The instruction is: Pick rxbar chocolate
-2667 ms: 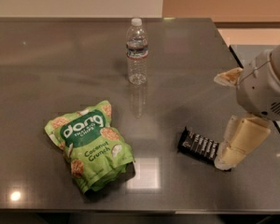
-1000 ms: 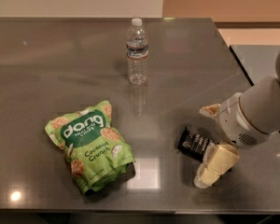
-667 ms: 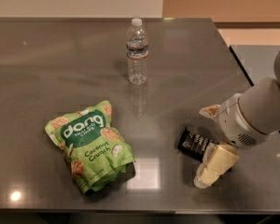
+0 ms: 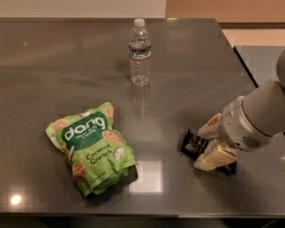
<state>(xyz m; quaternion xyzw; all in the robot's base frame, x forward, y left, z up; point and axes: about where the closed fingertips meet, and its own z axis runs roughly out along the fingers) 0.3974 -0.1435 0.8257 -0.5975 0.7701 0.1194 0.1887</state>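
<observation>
The rxbar chocolate (image 4: pixel 192 144), a small flat black wrapper with white lettering, lies on the dark table (image 4: pixel 61 56) at the front right. My gripper (image 4: pixel 210 142) is down at the bar with its two cream fingers (image 4: pixel 214 157) either side of it. One finger is behind the bar and one is in front, covering its middle. The jaws stand apart and the bar still rests on the table. The bar's right end (image 4: pixel 229 169) shows past the front finger.
A green "dang" chip bag (image 4: pixel 91 146) lies at the front left. A clear water bottle (image 4: pixel 139 52) stands upright at the middle back. The table's right edge (image 4: pixel 244 68) runs just behind my arm (image 4: pixel 263 113).
My gripper has come down onto the bar. Its fingers are now closer together around the bar. The bag and bottle have not moved.
</observation>
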